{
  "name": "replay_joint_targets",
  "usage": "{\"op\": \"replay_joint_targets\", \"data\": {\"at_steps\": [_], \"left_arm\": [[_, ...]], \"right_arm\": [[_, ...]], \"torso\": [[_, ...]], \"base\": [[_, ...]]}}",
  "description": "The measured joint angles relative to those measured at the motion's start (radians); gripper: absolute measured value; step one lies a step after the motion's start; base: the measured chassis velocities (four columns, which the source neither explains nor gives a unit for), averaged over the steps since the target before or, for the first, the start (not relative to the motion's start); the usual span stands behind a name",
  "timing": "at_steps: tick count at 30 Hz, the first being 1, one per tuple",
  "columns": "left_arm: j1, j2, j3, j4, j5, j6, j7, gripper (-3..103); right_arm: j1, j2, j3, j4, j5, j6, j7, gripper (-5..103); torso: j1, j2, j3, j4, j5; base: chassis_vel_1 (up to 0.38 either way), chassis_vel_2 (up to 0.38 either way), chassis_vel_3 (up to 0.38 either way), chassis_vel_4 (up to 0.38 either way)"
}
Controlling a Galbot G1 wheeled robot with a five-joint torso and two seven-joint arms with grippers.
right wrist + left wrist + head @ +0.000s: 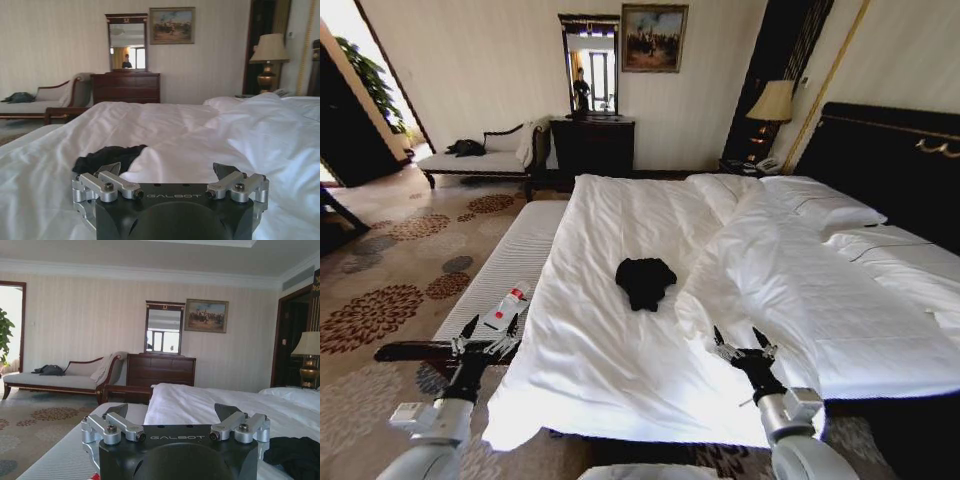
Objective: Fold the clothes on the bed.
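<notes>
Now the left pincer (485,333) hovers with fingers spread and nothing between them, off the bed's (620,380) foot corner, over the striped bench (510,262) standing beside the bed. The right pincer (743,343), fingers likewise spread and holding nothing, hangs over the white duvet near the bed's closer long edge. Between the two and farther across the bed lies the black T-shirt (645,281), crumpled in a small heap on the duvet, well apart from both pincers. A red-and-white bottle (508,306) rests on the bench just beyond the left pincer.
</notes>
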Motion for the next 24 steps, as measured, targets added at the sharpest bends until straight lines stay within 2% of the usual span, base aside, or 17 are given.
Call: {"op": "replay_joint_targets", "data": {"at_steps": [7,12,16,18,20,21,24], "left_arm": [[0.006,-0.017,0.003,-0.009,0.019,0.000,0.000,99],[0.025,-0.039,-0.005,-0.024,0.032,0.001,0.000,99],[0.038,-0.050,-0.012,-0.025,0.036,-0.007,0.000,99],[0.039,-0.052,-0.013,-0.026,0.036,-0.007,0.000,99],[0.040,-0.057,-0.013,-0.026,0.039,-0.008,0.000,99],[0.040,-0.057,-0.013,-0.026,0.039,-0.008,0.000,99],[0.034,-0.059,-0.013,-0.030,0.037,-0.005,0.000,99]], "right_arm": [[0.055,-0.072,-0.103,-0.030,-0.094,-0.019,0.010,100],[0.139,-0.149,-0.158,-0.097,-0.247,-0.013,0.004,100],[0.194,-0.182,-0.204,-0.139,-0.307,-0.027,0.004,100],[0.205,-0.187,-0.213,-0.150,-0.327,-0.029,0.006,100],[0.242,-0.192,-0.237,-0.185,-0.411,-0.052,0.031,100],[0.242,-0.192,-0.237,-0.185,-0.411,-0.052,0.031,100],[0.269,-0.191,-0.252,-0.217,-0.473,-0.096,0.051,100]], "torso": [[0.000,0.000,0.000,0.0000,0.0011],[0.000,0.000,0.000,0.0000,0.0001],[0.000,0.000,0.000,0.0001,0.0005],[0.000,0.000,0.000,0.0001,0.0004],[0.000,0.000,0.000,0.0001,0.0008],[0.000,0.000,0.000,0.0001,0.0008],[0.000,0.000,0.000,0.0000,0.0006]], "base": [[-0.018,-0.005,0.006,0.005],[0.000,0.000,0.000,0.000],[0.000,0.000,0.000,0.000],[0.000,0.000,0.000,0.000],[0.000,0.000,0.000,0.000],[0.000,0.000,0.000,0.000],[0.000,0.000,0.000,0.000]]}}
